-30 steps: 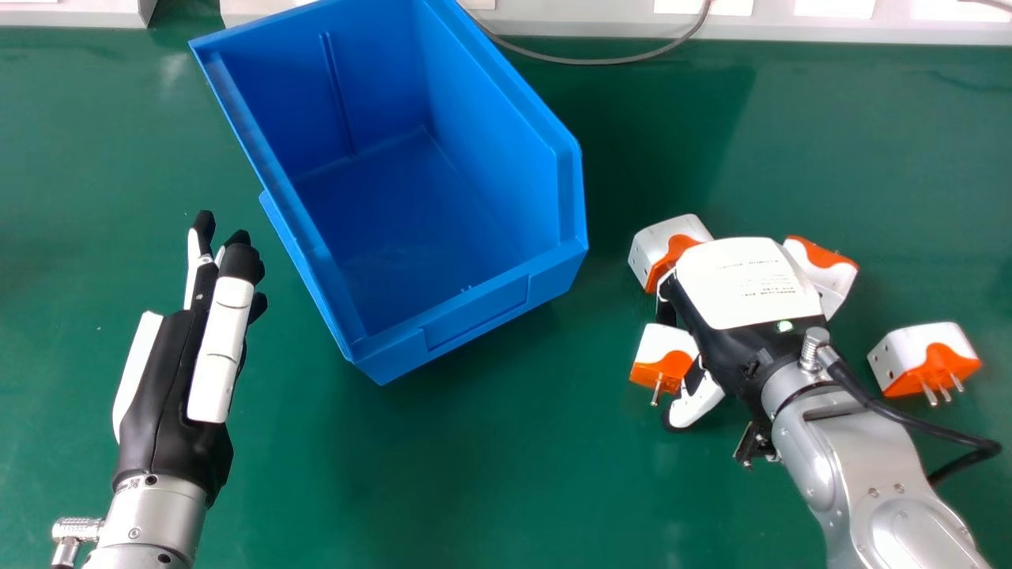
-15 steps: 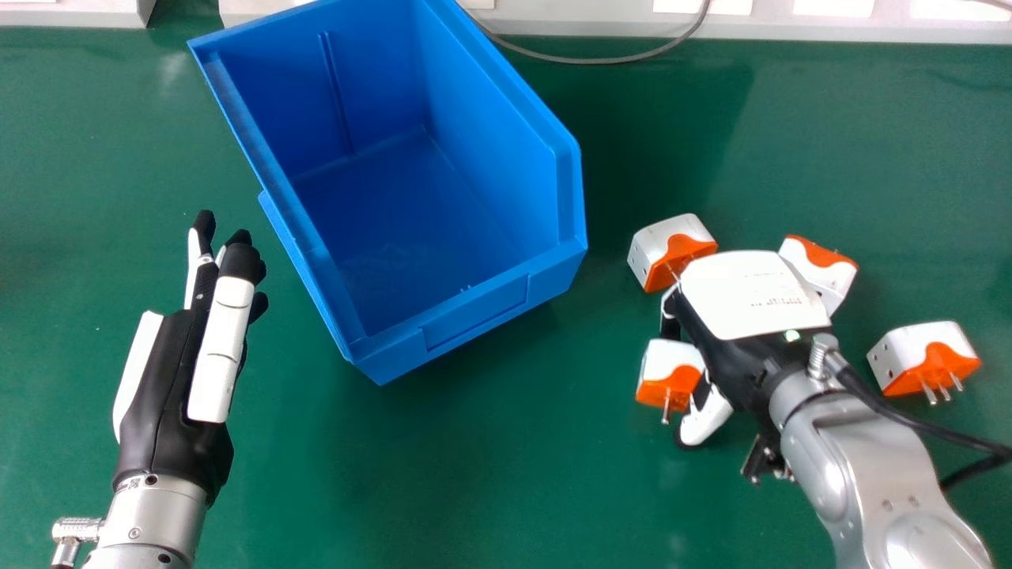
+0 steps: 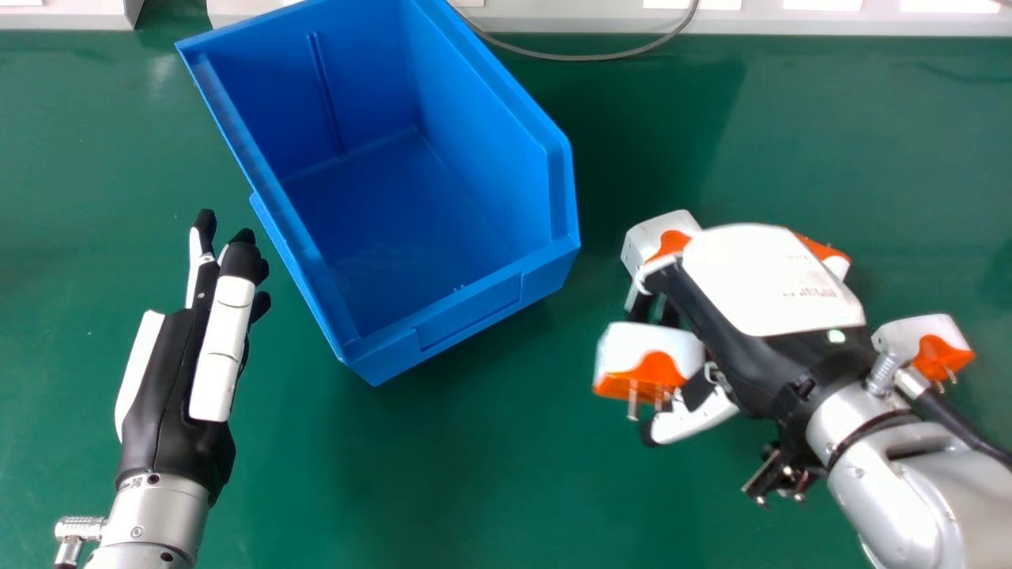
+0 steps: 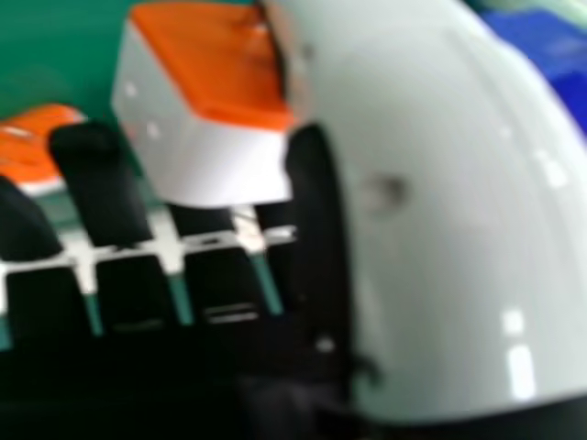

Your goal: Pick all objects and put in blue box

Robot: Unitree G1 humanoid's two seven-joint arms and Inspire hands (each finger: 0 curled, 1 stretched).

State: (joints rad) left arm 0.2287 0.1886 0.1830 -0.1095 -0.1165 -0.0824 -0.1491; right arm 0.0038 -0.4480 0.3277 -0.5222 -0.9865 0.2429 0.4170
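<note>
Part-curled, the fingers (image 4: 99, 183) of the right hand (image 3: 763, 284) and its thumb (image 4: 431, 247) pinch a white-and-orange plug adapter (image 3: 648, 356). It looks light, hard and slightly slick, best held across its flat sides, clear of the prongs (image 3: 632, 401). Three other adapters (image 3: 927, 346) lie around that hand. Beyond, near the surface's (image 3: 443, 482) far edge, stands the blue box (image 3: 466, 316); the open left hand (image 3: 178, 371) is nearby.

Green tabletop (image 3: 458, 490). Far edge: 1 short pale housing (image 3: 55, 19), 1 longer pale housing (image 3: 759, 23); 1 grey cable (image 3: 585, 58) curved before the latter.
</note>
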